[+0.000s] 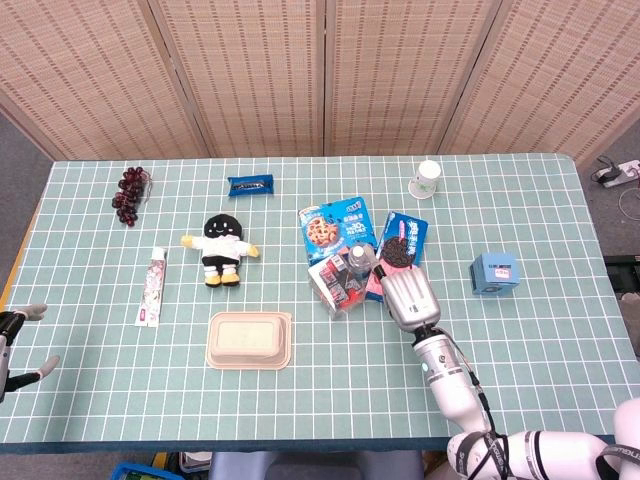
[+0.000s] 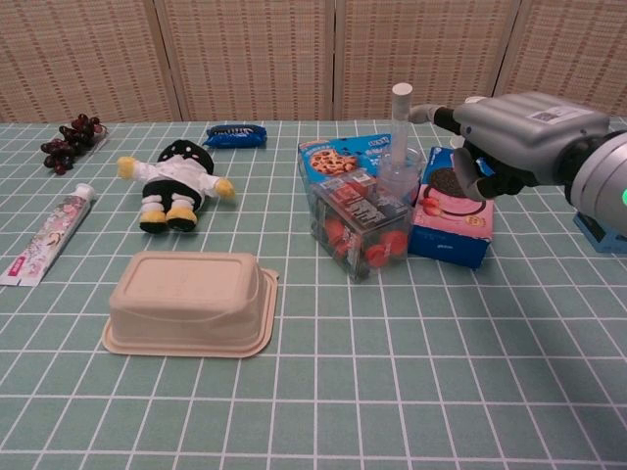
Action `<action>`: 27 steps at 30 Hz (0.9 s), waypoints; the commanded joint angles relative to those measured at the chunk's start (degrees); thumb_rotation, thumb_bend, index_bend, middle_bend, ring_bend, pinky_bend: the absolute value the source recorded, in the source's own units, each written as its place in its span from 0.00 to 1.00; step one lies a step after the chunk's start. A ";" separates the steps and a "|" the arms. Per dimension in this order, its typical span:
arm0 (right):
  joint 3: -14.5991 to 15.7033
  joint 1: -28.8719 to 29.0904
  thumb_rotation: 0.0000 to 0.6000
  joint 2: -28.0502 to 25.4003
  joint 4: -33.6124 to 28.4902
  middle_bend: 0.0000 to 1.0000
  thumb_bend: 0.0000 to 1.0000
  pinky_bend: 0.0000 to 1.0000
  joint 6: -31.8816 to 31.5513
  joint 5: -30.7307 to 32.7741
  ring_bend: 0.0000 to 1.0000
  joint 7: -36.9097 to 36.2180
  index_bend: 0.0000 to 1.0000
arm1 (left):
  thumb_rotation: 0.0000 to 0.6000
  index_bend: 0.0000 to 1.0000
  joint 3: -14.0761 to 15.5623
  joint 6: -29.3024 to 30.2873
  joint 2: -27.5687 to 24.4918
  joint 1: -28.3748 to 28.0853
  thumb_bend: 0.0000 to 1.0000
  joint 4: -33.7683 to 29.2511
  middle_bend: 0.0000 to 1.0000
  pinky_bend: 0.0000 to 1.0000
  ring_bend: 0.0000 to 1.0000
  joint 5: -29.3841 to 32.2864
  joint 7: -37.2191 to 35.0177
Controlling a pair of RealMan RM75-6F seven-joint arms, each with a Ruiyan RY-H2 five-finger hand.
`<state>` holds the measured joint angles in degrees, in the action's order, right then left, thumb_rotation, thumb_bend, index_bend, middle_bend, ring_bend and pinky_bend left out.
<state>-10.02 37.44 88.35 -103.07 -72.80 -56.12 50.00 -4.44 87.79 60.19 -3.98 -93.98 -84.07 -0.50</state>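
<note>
Clear plastic cup with a tall white tube in it stands upright among the snack packs right of centre on the surface (image 1: 330, 400). Right hand (image 2: 509, 137) is at it from the right side, fingers (image 2: 468, 174) curled toward the cup; chest view suggests contact at the tube, but a firm grasp cannot be told. Head view shows the same hand (image 1: 405, 293) just to the right of the cup.

Cup sits touching a clear box of red-wrapped items (image 2: 358, 227), which lies tilted in front of it. Behind: blue cookie bag (image 2: 343, 154). To the right, under the hand: blue-and-pink Oreo box (image 2: 453, 217), lying flat.

Left hand (image 1: 18, 340) hovers at the left edge of the surface, fingers spread, holding nothing, well apart from everything.

Elsewhere on the green grid cloth:
- beige lidded food container (image 2: 191, 302), near front, left of centre
- plush doll in black and white (image 2: 176, 183)
- toothpaste tube (image 2: 49, 235), left side
- bunch of dark grapes (image 2: 71, 139), far left corner
- small blue snack packet (image 2: 234, 134), far side
- paper cup (image 1: 426, 179), far right area
- small blue box (image 1: 496, 272), right side
</note>
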 commanded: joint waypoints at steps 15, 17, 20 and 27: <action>-0.99 -3.27 1.00 -5.68 -1.20 0.80 0.08 0.96 -2.88 -3.50 0.82 -8.86 0.03 | 1.00 0.37 0.00 0.16 -0.03 0.05 0.14 -0.20 0.35 0.45 0.30 -0.17 0.26; -1.61 -3.35 1.00 -5.39 0.03 0.82 0.05 0.98 -2.81 -4.22 0.84 -11.18 0.08 | 1.00 0.37 -0.03 0.15 -0.03 0.05 0.14 -0.20 0.35 0.45 0.30 -0.13 0.24; -2.70 -3.46 1.00 -4.30 2.41 0.89 0.05 1.00 -2.02 -5.07 0.90 -16.39 0.17 | 1.00 0.37 -0.05 0.02 -0.05 0.02 0.14 -0.14 0.35 0.45 0.30 -0.03 0.16; -4.69 -2.93 1.00 0.07 9.74 1.00 0.12 1.00 -0.88 -7.54 1.00 -26.24 0.33 | 1.00 0.36 -0.02 -0.30 -0.10 -0.08 0.14 -0.15 0.35 0.45 0.30 0.08 0.19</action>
<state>-13.69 34.27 86.33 -95.95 -74.11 -62.39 26.60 -4.46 87.48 60.09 -4.06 -94.13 -83.99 -0.32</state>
